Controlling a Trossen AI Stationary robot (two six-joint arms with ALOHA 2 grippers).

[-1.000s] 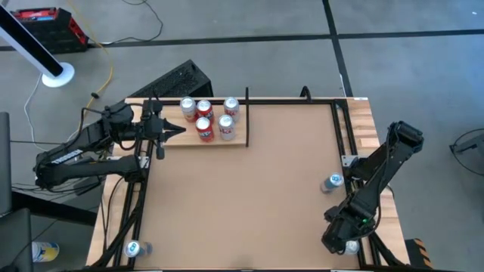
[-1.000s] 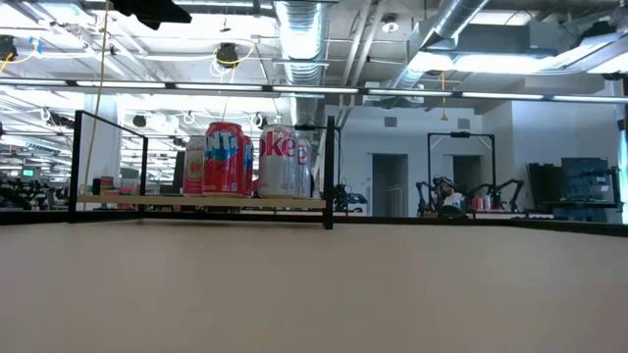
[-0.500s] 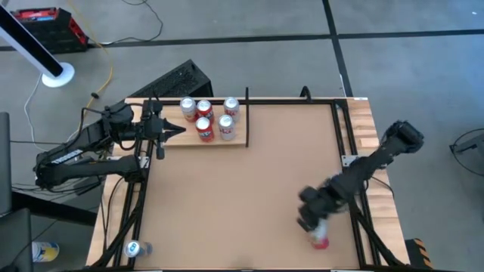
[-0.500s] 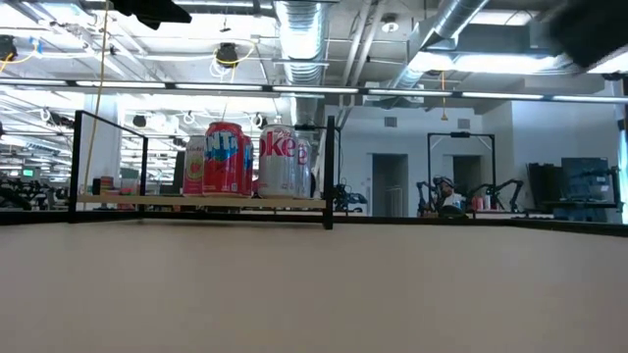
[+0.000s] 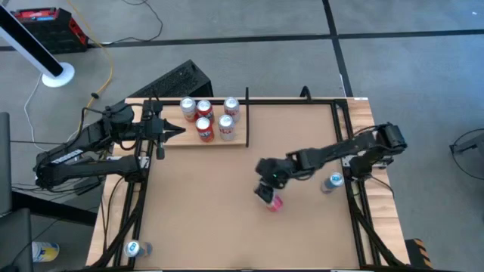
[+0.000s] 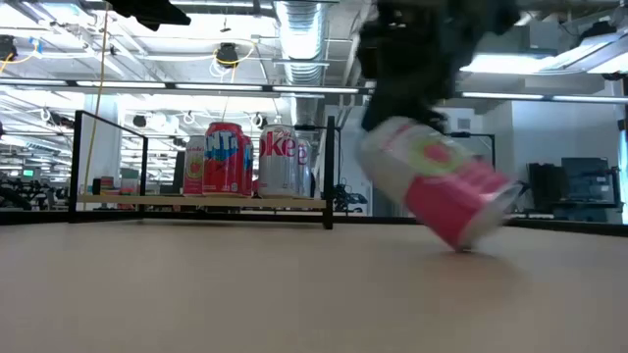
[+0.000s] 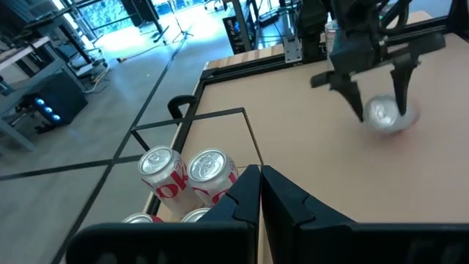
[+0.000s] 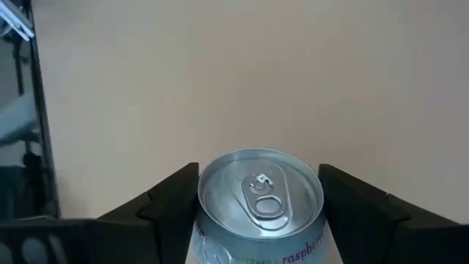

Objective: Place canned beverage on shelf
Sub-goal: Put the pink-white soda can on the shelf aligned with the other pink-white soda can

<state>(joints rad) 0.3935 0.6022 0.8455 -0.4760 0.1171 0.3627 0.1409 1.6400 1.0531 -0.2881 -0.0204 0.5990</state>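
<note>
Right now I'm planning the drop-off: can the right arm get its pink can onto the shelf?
Probably yes. The right claw grips the pink can over bare tabletop, nothing lies between, and the shelf has free board beside its five cans.

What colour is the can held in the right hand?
The tilted aluminium can is white up top and pink toward its base, clearest in the low view.

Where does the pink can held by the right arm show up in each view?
High: pink can right of table centre, in the right end effector.
Low: tilted, right of centre, touching the table.
Left wrist: upper right.
Right wrist: bottom centre.
Shared landmark: the shelf with its cans.
</note>
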